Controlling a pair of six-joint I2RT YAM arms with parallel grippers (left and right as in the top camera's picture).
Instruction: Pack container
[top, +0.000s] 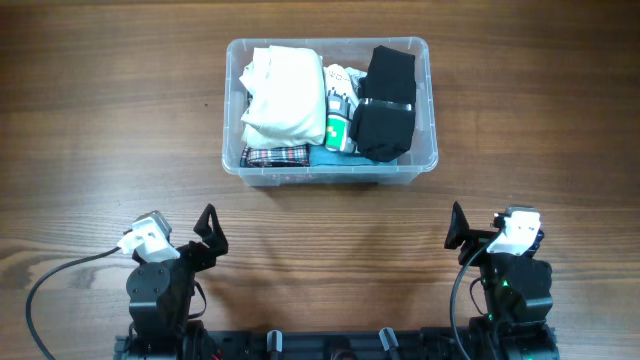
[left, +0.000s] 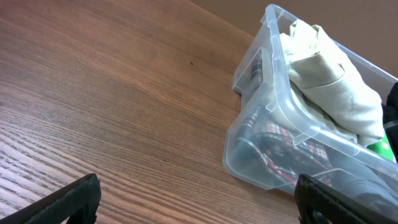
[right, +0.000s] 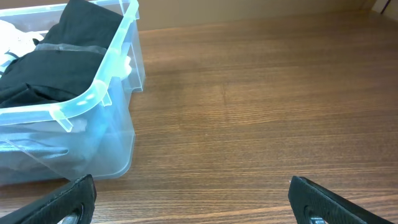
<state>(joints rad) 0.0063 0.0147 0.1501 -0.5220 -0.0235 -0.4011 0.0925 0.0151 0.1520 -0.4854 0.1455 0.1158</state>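
Observation:
The clear plastic container (top: 430, 100) stands at the back middle of the wooden table. It holds a cream folded cloth (top: 285, 95), a black folded garment (top: 387, 100), a plaid cloth (top: 275, 155), a green and white item (top: 338, 128) and teal fabric (top: 335, 158). My left gripper (top: 208, 235) is open and empty near the front left, apart from the container. My right gripper (top: 462, 232) is open and empty near the front right. The container also shows in the left wrist view (left: 277, 106) and the right wrist view (right: 106, 87).
A black cable (top: 45, 290) loops on the table beside the left arm at the front left. Bare wooden table (top: 330, 225) lies between the container and both grippers.

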